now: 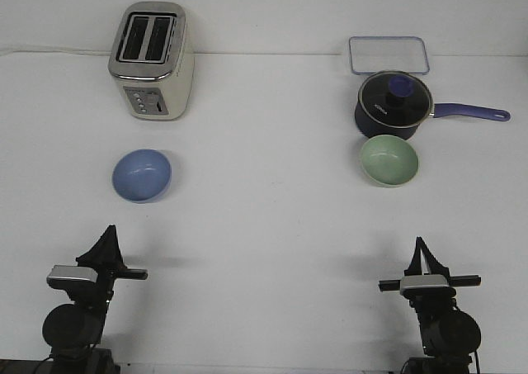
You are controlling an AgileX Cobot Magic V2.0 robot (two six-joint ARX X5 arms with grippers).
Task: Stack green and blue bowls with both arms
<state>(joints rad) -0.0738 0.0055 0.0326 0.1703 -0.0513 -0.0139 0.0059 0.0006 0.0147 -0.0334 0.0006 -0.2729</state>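
Note:
The light blue bowl [142,175] sits upright on the white table at the left, in front of the toaster. The pale green bowl [388,160] sits upright at the right, just in front of the dark navy saucepan and close to it. My left gripper [107,232] is low at the near left, well short of the blue bowl, its fingers drawn together to a point and empty. My right gripper [421,243] is low at the near right, well short of the green bowl, its fingers also together and empty.
A cream and steel toaster [153,60] stands at the back left. A dark navy saucepan [391,106] with a glass lid has its long blue handle [472,111] pointing right. A clear lidded food box [388,55] lies behind it.

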